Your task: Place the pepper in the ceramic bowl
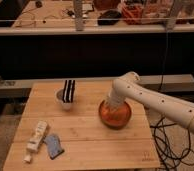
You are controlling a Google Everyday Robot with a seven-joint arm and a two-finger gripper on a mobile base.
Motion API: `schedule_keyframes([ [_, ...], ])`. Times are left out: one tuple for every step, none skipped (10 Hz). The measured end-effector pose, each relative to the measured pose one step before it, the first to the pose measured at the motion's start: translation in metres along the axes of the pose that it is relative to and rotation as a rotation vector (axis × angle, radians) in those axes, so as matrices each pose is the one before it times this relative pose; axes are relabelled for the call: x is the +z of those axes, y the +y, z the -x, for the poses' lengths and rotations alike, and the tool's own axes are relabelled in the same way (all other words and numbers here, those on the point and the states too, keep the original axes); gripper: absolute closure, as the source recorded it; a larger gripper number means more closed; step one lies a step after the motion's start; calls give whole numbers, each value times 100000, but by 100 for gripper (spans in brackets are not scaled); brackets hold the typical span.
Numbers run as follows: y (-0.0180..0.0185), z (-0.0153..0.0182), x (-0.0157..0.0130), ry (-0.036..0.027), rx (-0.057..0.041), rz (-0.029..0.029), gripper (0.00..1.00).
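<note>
View from the one camera, as I am monitoring the rig remotely. The wooden table (pixel 90 145) is filling the lower half of the view, and the ceramic bowl (pixel 118 121), glossy orange to reddish-brown, is sitting on its right part, near the right edge. The white arm (pixel 157 102) is reaching in from the right, bending at a rounded joint above the bowl and pointing steeply down into it. The gripper (pixel 111 108) is at the bowl's left-rear side, at about the height of the rim; I cannot tell whether it is apart, together, or clamped on anything. I am not making out the pepper, since the end of the arm is covering the bowl's interior. Left of the bowl and well apart from it, a small pale cup (pixel 63 102) is standing with a black-and-white striped object (pixel 68 90) rising upright out of it. Near the table's front-left corner, a pale oblong package (pixel 36 138) is lying flat, with a blue-grey object (pixel 53 145) just beside it on the right. Dark cables (pixel 166 142) are trailing on the floor to the right of the table.
</note>
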Motion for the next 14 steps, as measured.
schedule_keyframes([
  [26,-30,-3,-5,410,55,98],
  [-9,-18,-25,61,193,10,98],
  [9,-52,-39,108,283,29,98],
  [27,-26,-6,-1,324,83,98],
  [-4,-22,-50,78,130,11,98],
  [-1,-10,-15,21,154,9,98],
  [0,-12,-23,46,203,53,98],
  [12,-19,-27,45,165,41,98],
  [-37,-22,-72,92,123,-25,98],
  [36,4,32,-29,84,91,98],
  [9,-41,-30,94,212,7,98],
  [20,-33,-31,77,197,7,98],
  [-6,-13,-33,71,130,-8,98],
  [-4,-20,-27,76,191,41,98],
])
